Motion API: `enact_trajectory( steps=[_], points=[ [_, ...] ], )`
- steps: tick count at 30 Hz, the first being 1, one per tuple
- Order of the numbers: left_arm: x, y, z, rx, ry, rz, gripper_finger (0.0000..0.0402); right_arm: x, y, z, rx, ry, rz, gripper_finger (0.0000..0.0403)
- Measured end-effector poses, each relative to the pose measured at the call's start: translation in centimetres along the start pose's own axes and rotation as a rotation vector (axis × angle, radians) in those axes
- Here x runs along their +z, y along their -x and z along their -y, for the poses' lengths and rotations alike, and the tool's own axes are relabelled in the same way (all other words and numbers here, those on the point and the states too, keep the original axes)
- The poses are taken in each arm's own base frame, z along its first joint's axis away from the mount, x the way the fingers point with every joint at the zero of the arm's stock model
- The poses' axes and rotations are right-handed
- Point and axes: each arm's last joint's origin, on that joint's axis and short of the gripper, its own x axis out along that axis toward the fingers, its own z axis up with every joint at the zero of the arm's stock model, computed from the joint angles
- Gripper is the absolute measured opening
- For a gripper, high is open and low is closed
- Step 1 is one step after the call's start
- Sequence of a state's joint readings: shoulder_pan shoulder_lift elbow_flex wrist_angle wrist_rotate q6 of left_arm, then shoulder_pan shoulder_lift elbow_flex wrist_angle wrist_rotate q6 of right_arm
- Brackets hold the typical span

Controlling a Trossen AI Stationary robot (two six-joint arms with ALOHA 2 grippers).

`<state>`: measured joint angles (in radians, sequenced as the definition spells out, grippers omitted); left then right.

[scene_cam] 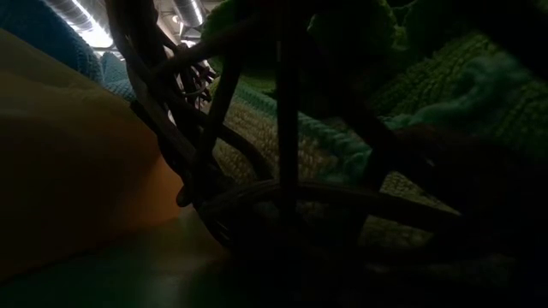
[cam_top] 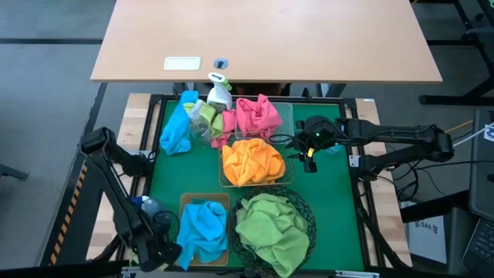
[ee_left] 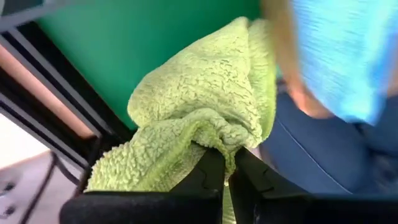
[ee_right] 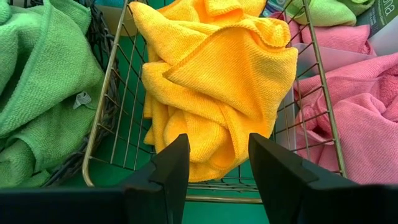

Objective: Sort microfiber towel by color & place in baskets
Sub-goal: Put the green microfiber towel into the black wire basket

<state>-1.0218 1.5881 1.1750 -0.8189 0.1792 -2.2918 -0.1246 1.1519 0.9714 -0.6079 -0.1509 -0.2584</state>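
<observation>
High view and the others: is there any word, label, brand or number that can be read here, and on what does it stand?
None can be read.
White label on the wooden table: too small to read.
Spray bottle among the towels: no legible print.
Small tag on the green towel: blank or too small to tell.

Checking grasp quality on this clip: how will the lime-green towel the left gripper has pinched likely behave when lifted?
Probably floppy: the lime-green towel bunches in soft folds around the shut left gripper. Likely light and grippy, given its fluffy pile. Its loose ends may drape and drag.
</observation>
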Motion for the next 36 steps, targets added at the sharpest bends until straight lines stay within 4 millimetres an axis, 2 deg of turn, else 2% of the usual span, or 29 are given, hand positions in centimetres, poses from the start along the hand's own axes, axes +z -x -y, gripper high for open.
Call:
enact_trajectory(
  steps=[8, 19, 28, 36],
  points=[
    [-0.1, 5.0, -0.5, -0.277, -0.022, -0.019, 0.0006, 0.0, 0.0, 0.0, 0.000, 0.000, 0.000, 0.0163],
    [-0.3, 9.6, -0.2, -0.659, -0.086, 0.000, 0.0007, 0.1, 0.0, 0.0, -0.003, 0.002, 0.012, 0.0163],
    [0.3, 11.5, 1.2, -0.836, -0.135, 0.006, 0.0007, 0.3, 0.0, -0.1, 0.036, 0.004, 0.038, 0.0163],
    [3.4, 12.5, 3.4, -0.895, -0.141, 0.134, 0.0007, 2.4, 0.4, -0.3, 0.239, -0.028, 0.286, 0.0163]
  ],
)
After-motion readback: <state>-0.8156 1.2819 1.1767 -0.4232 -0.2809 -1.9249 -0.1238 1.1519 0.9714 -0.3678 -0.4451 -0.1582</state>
